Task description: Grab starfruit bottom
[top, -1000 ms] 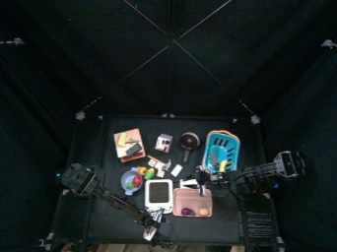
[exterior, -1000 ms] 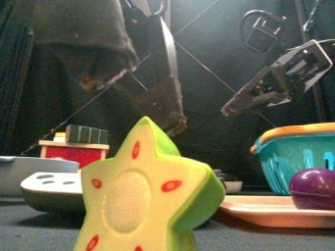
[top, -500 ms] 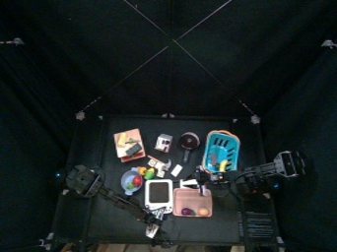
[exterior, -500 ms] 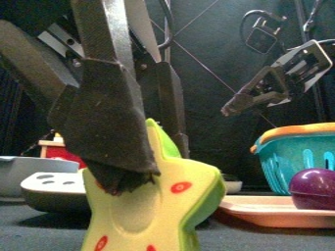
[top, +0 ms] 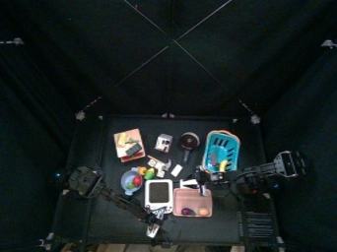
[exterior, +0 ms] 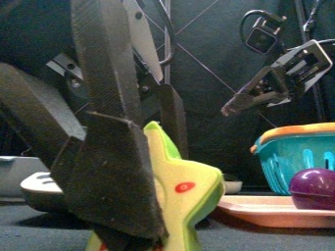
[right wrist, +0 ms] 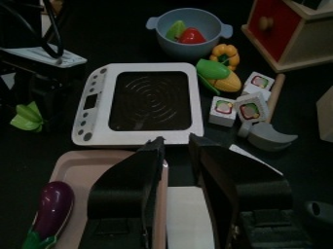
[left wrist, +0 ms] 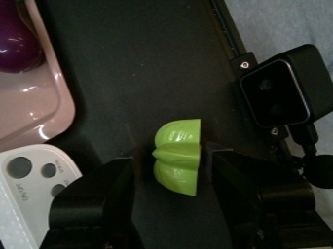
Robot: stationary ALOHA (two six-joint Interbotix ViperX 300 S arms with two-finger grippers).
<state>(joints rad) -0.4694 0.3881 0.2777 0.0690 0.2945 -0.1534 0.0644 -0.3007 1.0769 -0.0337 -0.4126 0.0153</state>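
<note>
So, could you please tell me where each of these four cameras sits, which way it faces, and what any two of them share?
Top view: high overhead, looking down at a slant at the table; both arms show at its sides.
Front view: table height at the front edge, looking level; the left gripper straddles the starfruit.
Left wrist view: on the left arm, looking down between its open jaws at the starfruit.
Right wrist view: on the right arm, looking down past its jaws at the pink tray.
Shared: the front and left wrist views both show the starfruit.

Black curtains are enclosing the pen on three sides; the small black surface is sitting centrally
</note>
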